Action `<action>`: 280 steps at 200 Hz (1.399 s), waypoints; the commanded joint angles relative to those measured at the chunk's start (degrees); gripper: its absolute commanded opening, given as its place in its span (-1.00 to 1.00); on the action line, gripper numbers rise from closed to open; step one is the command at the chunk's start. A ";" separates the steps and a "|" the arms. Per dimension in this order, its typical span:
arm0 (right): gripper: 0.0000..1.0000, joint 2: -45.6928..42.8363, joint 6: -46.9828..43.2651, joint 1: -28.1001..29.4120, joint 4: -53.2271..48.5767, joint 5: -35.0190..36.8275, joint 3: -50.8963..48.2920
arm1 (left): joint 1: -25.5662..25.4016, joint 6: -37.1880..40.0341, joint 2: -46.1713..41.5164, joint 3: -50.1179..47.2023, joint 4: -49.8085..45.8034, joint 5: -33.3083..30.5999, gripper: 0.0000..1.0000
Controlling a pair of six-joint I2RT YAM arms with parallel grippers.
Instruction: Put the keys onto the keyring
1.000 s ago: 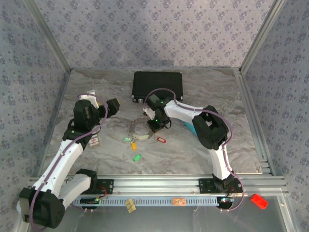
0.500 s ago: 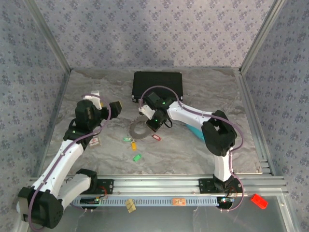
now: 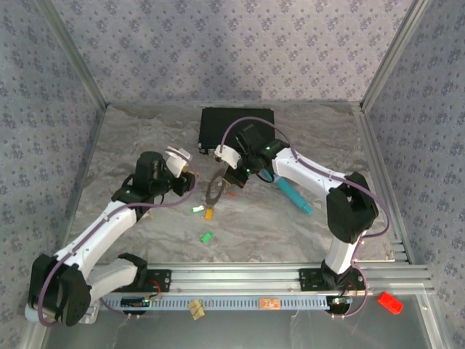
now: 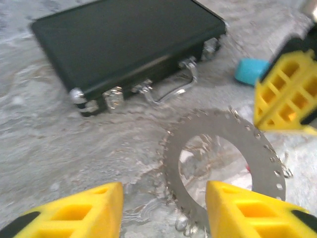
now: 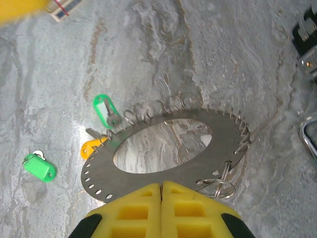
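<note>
Two grippers meet at the flat, perforated silvery metal keyring (image 3: 216,190), near the middle of the table.
The right gripper (image 5: 161,191) has its yellow fingers (image 5: 141,208) pressed together on the ring's rim, and the left gripper (image 4: 163,198) faces the ring from 9 o'clock with its fingers well apart. A black rectangular case (image 3: 237,127) lies at 12 o'clock of the ring, its metal handle (image 4: 173,89) just behind the ring. A long teal cylinder (image 3: 292,195) lies at 3 o'clock. At 6 o'clock a green-headed key (image 5: 104,108) and a yellow-headed key (image 5: 94,147) touch the rim, and a second green key (image 5: 40,168) lies apart. Half a second ago the ring lay flat; now it looks tilted up, and the left gripper has come much closer to it.
</note>
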 commanded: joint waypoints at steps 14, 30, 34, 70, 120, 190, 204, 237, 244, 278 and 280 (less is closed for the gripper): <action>-1.00 -1.87 -6.01 -0.80 -0.33 -7.74 0.88 | 0.17 10.08 0.98 -2.37 4.42 15.42 -0.17; -1.00 -2.43 -7.07 -1.18 -0.25 -10.02 0.86 | 0.48 10.80 2.46 -3.01 6.96 18.35 -0.22; -1.00 -2.57 -7.27 -1.23 -0.17 -10.43 0.81 | 0.59 11.18 3.18 -2.90 7.19 19.39 -0.26; -1.00 -3.40 -9.77 -1.54 -0.44 -12.67 0.74 | 1.41 11.61 8.29 -3.13 10.26 27.03 -0.34; -1.00 -3.71 -11.67 -1.57 0.12 -15.30 0.84 | 1.34 13.49 11.42 -3.87 15.91 32.21 -0.41; -1.00 -3.04 -14.31 -0.88 -1.80 -17.13 2.13 | 1.17 12.53 13.81 -4.13 20.62 34.01 -0.42; -1.00 -2.94 -14.30 -0.66 -1.74 -16.79 2.22 | 1.05 12.14 14.33 -4.08 21.33 35.01 -0.42; -1.00 -2.85 -14.29 -0.14 -1.47 -15.84 2.73 | 0.93 12.06 15.45 -3.70 20.76 37.54 -0.41; -1.00 -2.83 -14.27 -0.04 -1.41 -15.65 2.83 | 0.82 12.14 15.57 -3.70 20.65 37.95 -0.41; -1.00 -2.73 -14.55 0.56 -1.71 -15.55 3.01 | 0.74 11.54 15.93 -3.45 21.25 39.04 -0.47; -1.00 -2.68 -14.56 0.63 -1.73 -15.50 3.01 | 0.75 11.53 15.93 -3.47 21.35 39.12 -0.48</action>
